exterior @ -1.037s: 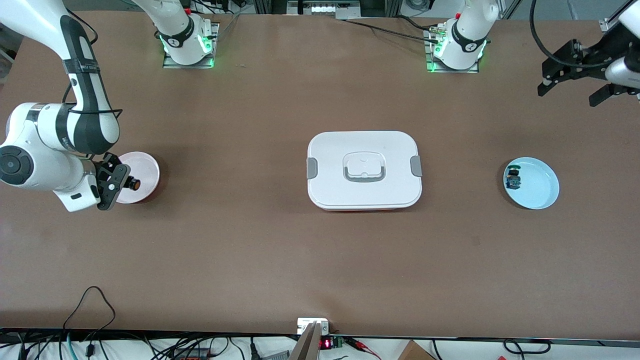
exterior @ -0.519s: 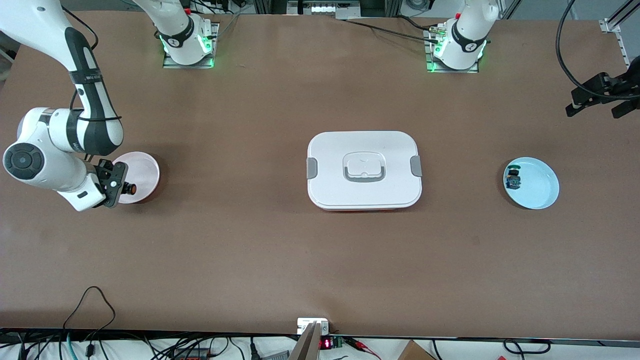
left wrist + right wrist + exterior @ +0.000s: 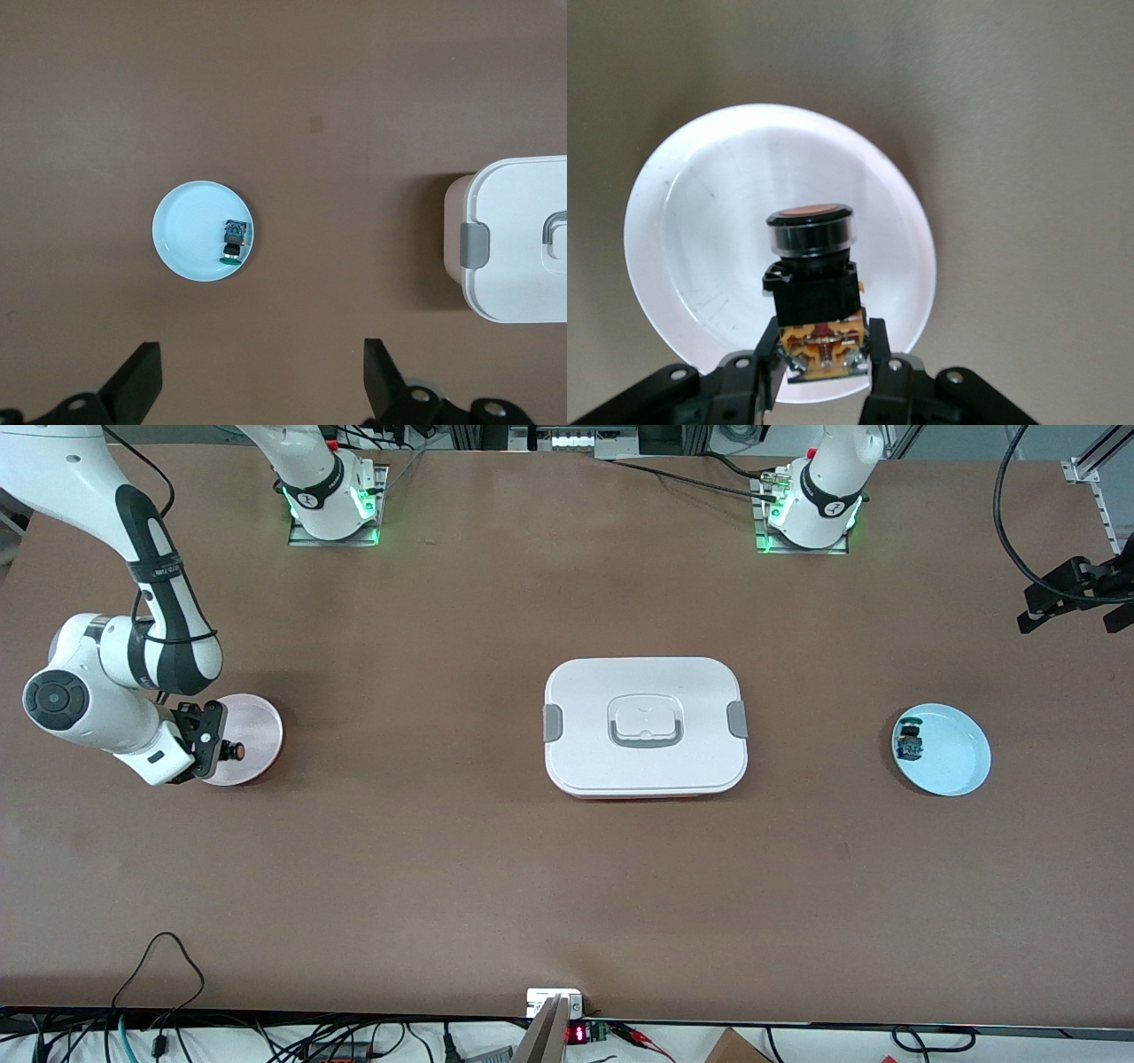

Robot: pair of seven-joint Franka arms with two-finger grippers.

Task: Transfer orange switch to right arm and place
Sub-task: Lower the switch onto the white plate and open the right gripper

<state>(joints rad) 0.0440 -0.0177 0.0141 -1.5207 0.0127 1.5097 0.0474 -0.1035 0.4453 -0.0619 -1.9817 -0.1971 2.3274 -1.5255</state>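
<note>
The orange switch, a black body with a round orange cap, hangs just over the pink plate at the right arm's end of the table. My right gripper is shut on the switch's lower body. In the right wrist view the switch stands cap-forward over the plate, and the right gripper pinches its base from both sides. My left gripper hangs open and holds nothing over the table's edge at the left arm's end. Its open span faces bare table.
A white lidded box sits mid-table, also seen in the left wrist view. A light blue plate toward the left arm's end holds a small blue-and-green part. The left wrist view shows that plate and part.
The right gripper has come down closer over the pink plate with the switch in it. The left arm has drawn away toward its end of the table, still open.
</note>
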